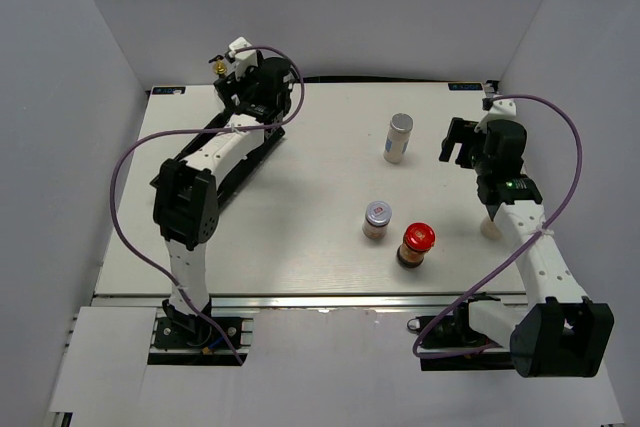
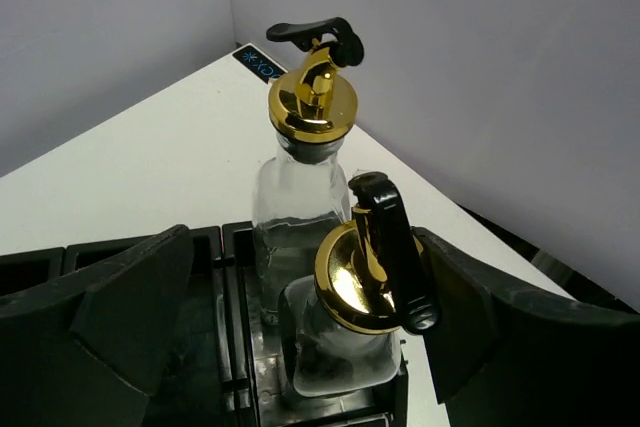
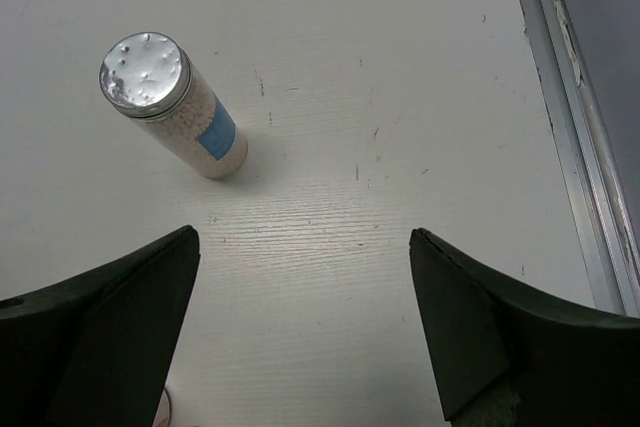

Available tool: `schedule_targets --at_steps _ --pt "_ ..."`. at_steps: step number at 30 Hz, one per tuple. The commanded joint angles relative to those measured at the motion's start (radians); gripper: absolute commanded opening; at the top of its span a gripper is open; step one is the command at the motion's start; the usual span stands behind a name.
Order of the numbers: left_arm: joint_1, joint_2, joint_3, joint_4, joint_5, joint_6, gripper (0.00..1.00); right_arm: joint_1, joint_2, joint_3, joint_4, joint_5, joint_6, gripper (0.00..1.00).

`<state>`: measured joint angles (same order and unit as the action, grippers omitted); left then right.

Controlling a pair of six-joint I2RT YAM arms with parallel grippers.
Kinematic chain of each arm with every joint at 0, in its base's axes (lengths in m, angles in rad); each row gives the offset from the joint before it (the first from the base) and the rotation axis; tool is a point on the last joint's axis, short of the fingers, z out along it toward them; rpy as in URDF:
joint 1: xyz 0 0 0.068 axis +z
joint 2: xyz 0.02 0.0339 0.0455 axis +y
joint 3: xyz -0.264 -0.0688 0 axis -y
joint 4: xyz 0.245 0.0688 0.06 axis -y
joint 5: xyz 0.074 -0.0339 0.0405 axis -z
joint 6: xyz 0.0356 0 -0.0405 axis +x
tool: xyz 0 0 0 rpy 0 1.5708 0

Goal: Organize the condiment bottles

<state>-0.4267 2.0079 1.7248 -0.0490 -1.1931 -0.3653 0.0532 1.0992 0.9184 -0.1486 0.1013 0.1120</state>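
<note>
Two clear glass cruets with gold-black spouts stand in the black tray [image 2: 232, 347] at the back left. The far cruet [image 2: 305, 162] is behind the near cruet [image 2: 360, 287]. My left gripper [image 2: 310, 347] is open, its fingers on either side of the near cruet with a wide gap on the left; it also shows in the top view [image 1: 243, 82]. The white silver-capped shaker [image 1: 398, 137] stands mid-table and shows in the right wrist view [image 3: 175, 107]. My right gripper [image 1: 462, 142] is open and empty, to the right of the shaker. The silver-lidded jar [image 1: 377, 219] and the red-lidded jar [image 1: 416, 244] stand together nearer the front.
The black tray [image 1: 232, 179] lies under my left arm along the table's left side. Grey walls close in the back and sides. A metal rail [image 3: 570, 147] runs along the table's front edge. The arms' purple cables loop above the table.
</note>
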Motion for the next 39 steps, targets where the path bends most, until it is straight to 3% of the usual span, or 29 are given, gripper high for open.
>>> schedule_targets --at_steps 1,8,20,30,36,39 --pt "0.003 -0.095 -0.001 -0.048 0.006 -0.049 0.98 -0.004 0.005 0.027 0.026 -0.005 -0.014 0.89" --pt "0.003 -0.164 -0.028 -0.116 0.066 -0.086 0.98 -0.003 0.027 0.042 0.009 -0.038 -0.054 0.89" --pt "0.003 -0.297 -0.044 -0.176 0.256 -0.05 0.98 -0.001 0.137 0.129 -0.072 -0.244 -0.097 0.89" --pt "0.002 -0.4 -0.082 -0.212 0.398 -0.009 0.98 -0.001 0.123 0.128 -0.08 -0.192 -0.057 0.89" --pt "0.002 -0.433 -0.123 -0.166 0.64 0.06 0.98 -0.001 0.082 0.114 -0.062 -0.143 -0.005 0.89" --pt "-0.007 -0.387 -0.09 -0.175 0.909 0.13 0.98 -0.003 0.062 0.099 -0.054 -0.074 0.027 0.89"
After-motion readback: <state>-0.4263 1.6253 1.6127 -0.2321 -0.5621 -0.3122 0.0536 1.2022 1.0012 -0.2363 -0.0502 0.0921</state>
